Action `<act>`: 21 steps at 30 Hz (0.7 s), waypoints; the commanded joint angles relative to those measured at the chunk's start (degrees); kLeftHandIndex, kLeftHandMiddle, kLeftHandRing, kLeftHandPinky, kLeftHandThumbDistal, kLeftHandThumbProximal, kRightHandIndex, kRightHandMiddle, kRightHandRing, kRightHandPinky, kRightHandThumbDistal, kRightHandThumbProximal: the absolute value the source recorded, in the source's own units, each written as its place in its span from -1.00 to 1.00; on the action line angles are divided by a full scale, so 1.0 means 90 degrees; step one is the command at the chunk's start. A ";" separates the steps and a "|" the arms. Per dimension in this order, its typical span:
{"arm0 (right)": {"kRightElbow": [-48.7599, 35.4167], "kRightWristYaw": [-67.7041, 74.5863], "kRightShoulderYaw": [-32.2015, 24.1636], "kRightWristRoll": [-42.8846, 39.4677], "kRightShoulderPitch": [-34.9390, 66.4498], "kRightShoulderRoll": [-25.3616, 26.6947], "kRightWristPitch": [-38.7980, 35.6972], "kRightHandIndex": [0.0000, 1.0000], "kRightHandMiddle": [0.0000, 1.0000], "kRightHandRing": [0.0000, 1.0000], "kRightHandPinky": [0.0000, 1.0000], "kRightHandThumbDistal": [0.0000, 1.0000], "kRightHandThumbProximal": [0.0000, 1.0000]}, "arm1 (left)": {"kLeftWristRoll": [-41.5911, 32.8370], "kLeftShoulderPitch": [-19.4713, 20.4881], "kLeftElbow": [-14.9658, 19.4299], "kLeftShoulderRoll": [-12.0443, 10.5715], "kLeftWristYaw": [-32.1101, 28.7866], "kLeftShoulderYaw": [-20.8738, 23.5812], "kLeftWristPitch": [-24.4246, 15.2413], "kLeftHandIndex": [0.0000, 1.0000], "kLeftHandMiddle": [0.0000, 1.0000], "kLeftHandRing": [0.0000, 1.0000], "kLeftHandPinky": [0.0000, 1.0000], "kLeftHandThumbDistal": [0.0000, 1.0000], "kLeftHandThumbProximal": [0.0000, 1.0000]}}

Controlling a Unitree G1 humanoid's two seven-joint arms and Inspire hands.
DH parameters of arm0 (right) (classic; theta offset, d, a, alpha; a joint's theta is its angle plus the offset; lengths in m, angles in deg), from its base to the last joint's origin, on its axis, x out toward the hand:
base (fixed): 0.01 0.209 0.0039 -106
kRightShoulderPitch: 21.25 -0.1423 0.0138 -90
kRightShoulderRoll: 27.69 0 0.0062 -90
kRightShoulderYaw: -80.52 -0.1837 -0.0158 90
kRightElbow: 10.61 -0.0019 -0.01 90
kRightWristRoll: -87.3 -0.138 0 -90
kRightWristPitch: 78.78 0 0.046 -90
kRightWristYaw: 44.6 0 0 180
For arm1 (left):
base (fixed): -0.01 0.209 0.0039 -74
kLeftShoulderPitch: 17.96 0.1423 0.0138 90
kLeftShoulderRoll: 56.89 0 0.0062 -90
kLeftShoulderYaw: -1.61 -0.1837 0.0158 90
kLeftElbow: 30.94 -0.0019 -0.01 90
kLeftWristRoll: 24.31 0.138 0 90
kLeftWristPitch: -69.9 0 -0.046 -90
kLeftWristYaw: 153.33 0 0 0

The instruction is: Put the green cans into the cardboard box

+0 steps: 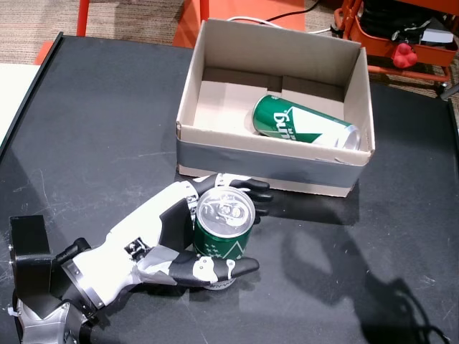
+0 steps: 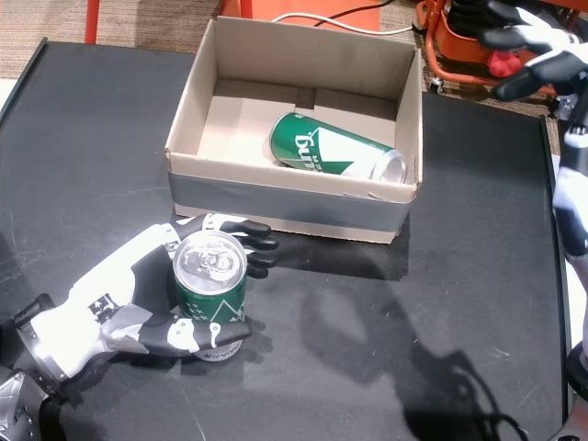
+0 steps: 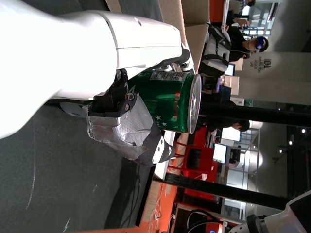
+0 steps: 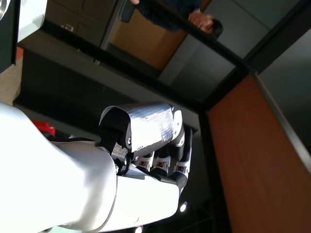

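An upright green can [image 1: 224,231] [image 2: 209,292] stands on the black table [image 1: 100,129] just in front of the cardboard box [image 1: 272,156] [image 2: 285,197]. My left hand [image 1: 154,244] [image 2: 119,299] is open around it, fingers behind and thumb in front; in the left wrist view the can [image 3: 170,99] sits between thumb and fingers of that hand [image 3: 121,126]. A second green can [image 1: 305,122] [image 2: 335,147] lies on its side inside the box. My right hand [image 2: 533,50] [image 4: 146,141] is raised at the far right, open and holding nothing.
An orange cart [image 1: 401,32] with a red object [image 1: 405,54] stands beyond the table's far right corner. A white cable [image 1: 251,20] runs behind the box. People [image 3: 248,43] sit at desks in the background of the left wrist view.
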 commanded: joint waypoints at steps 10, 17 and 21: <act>-0.0166 -0.0093 -0.0198 -0.0269 0.0118 0.0183 0.0397 0.41 0.10 -0.03 0.01 -0.70 0.55 | 0.0226 0.0095 0.0033 0.0083 -0.0087 -0.0130 0.0213 0.64 0.60 0.60 0.52 0.70 -1.00; -0.0309 0.0015 -0.0264 -0.0050 0.0193 0.0112 0.0403 0.44 0.01 -0.09 -0.04 -0.38 0.38 | 0.0337 0.0107 0.0059 0.0136 -0.0058 -0.0282 0.0362 0.67 0.62 0.62 0.51 0.64 -1.00; -0.0432 0.0432 -0.0302 0.0540 0.0268 -0.0181 0.0040 0.32 -0.05 -0.16 -0.10 -0.39 0.43 | 0.0535 0.0140 0.0041 0.0126 0.0131 -0.0364 0.0406 0.65 0.63 0.64 0.52 0.59 -1.00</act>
